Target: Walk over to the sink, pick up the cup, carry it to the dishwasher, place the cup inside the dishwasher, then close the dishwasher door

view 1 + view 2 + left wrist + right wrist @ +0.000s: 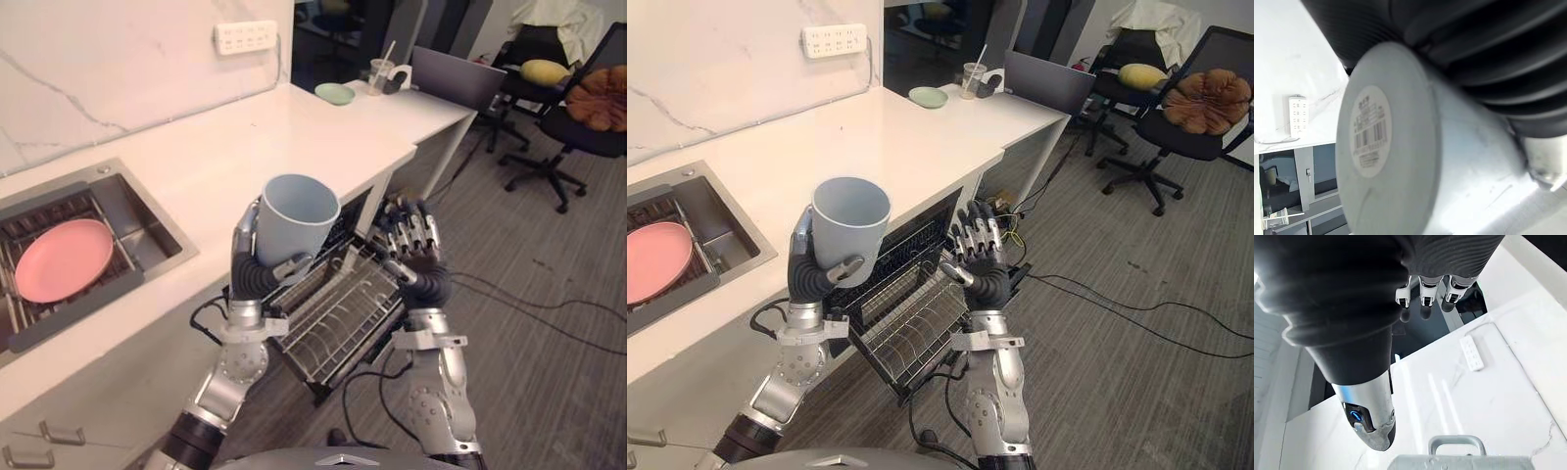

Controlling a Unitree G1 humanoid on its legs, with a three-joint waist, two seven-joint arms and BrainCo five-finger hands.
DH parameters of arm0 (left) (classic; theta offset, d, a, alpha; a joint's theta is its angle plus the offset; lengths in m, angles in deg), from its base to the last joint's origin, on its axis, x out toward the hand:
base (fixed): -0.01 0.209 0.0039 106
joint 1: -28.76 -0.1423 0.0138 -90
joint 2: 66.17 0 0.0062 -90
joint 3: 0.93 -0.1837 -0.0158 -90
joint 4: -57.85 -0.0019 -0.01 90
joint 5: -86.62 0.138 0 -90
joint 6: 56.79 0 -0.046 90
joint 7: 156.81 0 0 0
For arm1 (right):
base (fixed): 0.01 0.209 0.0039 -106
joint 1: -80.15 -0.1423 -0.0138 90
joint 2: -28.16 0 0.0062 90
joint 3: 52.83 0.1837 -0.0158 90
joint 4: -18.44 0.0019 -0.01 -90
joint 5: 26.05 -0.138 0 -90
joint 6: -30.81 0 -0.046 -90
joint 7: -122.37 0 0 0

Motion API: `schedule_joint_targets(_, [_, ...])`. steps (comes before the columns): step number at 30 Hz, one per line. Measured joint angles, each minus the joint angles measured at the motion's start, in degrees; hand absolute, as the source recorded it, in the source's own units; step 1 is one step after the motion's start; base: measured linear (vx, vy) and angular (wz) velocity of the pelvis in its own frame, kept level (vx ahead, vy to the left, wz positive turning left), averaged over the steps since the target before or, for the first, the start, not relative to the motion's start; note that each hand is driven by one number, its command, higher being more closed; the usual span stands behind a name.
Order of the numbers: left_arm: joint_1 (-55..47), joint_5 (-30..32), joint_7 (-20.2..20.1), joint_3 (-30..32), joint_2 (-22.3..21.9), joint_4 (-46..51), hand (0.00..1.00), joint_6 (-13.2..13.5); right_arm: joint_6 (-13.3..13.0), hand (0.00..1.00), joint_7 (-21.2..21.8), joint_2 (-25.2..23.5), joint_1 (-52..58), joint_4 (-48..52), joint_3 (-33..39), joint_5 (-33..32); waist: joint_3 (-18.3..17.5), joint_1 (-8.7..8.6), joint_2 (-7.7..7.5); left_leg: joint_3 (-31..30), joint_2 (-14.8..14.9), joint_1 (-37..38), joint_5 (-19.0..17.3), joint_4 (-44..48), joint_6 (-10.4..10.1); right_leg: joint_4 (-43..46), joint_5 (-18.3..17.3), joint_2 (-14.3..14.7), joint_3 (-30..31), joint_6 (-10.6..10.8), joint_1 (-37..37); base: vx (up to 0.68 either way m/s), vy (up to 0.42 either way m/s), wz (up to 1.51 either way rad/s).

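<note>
Left hand [251, 266]: clenched round the cup [300, 219], fingers and thumb wrapped on its lower wall. Cup is pale blue, upright, mouth up, interior looks empty. It is held in the air just off the front edge of the white surface [245, 147], above the near-left part of the dishwasher rack [343, 311]. Cup is not touching rack or surface.

Rack: wire, pulled out from under the surface.

Right hand [416, 250]: released, fingers straight and spread, holding nothing; raised over the rack's right side, apart from the cup.

Sink [147, 227]: set into the surface at the robot's left, holds a pink plate [64, 258] lying flat on a dark drainer.

Far end of the surface: a green dish [335, 93]. Power strip [243, 36] on the wall.
</note>
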Motion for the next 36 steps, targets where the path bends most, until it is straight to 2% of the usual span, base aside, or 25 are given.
schedule_joint_targets(5, [0.7, 3.6, 2.6, -1.4, -0.2, -2.6, 1.00, -2.0, 1.2, 0.00, 0.1, 0.6, -0.2, 2.1, -2.8, -1.6, -0.5, 0.27, 0.29, 0.2, -0.1, 0.2, 1.1, -1.1, 0.2, -0.2, 0.0, 0.2, 0.3, 0.0, -0.3, 0.00, -0.013, -0.03])
schedule_joint_targets(8, [1.0, 6.4, 4.5, -2.5, -0.2, -3.7, 1.00, -3.3, 2.4, 0.00, 0.1, 0.7, -1.0, 2.1, -4.4, -4.6, -0.8, 0.27, 0.36, 0.2, -0.1, 0.2, 1.1, -1.1, 0.2, -0.3, 0.2, 0.2, 0.4, 0.1, -0.2, 0.00, 0.000, 0.00])
schedule_joint_targets(16, [1.0, 9.6, 5.8, -5.0, 0.0, -6.0, 1.00, -6.4, 2.7, 0.00, 0.5, 1.0, -2.2, 2.1, -9.7, -5.4, -1.9, 0.39, 0.69, 0.2, -0.1, 0.2, 1.2, -1.1, 0.3, -0.5, 0.4, 0.2, 0.5, 0.0, -0.2, -0.02, -0.013, 0.00])
schedule_joint_targets(24, [1.0, 9.6, 6.3, -5.7, 0.0, -6.4, 1.00, -7.0, 2.7, 0.00, -0.7, 1.9, -2.4, 2.1, -12.2, -4.1, -2.8, 0.49, 1.54, 0.2, -0.1, 0.2, 1.4, -1.1, 0.3, -0.5, 0.4, 0.2, 0.5, 0.0, -0.3, 0.00, 0.000, 0.00])
schedule_joint_targets(26, [1.0, 9.6, 6.8, -5.8, 0.1, -6.8, 1.00, -7.0, 2.7, 0.00, -1.1, 2.0, -2.4, 2.0, -12.3, -2.0, -2.8, 0.56, 1.53, 0.2, -0.1, 0.2, 1.5, -1.1, 0.2, -0.6, 0.4, 0.2, 0.5, 0.0, -0.3, 0.00, 0.000, 0.00])
schedule_joint_targets(30, [1.0, 9.7, 7.4, -6.4, 0.4, -7.8, 1.00, -7.0, 4.2, 0.00, -3.4, 2.7, -2.7, 2.0, -13.1, 0.2, -4.3, 0.75, 1.42, 0.2, -0.2, -0.2, 1.6, -1.1, 0.3, -0.7, 0.5, 0.2, 0.5, 0.0, -0.8, -0.01, -0.005, 0.00])
schedule_joint_targets(36, [1.0, 13.5, 9.0, -6.4, 0.7, -7.8, 1.00, -7.6, 6.1, 0.00, -4.6, 3.2, -3.0, 2.0, -13.2, 0.1, -4.4, 0.78, 1.30, 0.2, -0.3, -0.2, 1.7, -1.1, 0.3, -0.7, 0.5, 0.2, 0.5, -0.1, -0.8, 0.00, 0.000, 0.00])
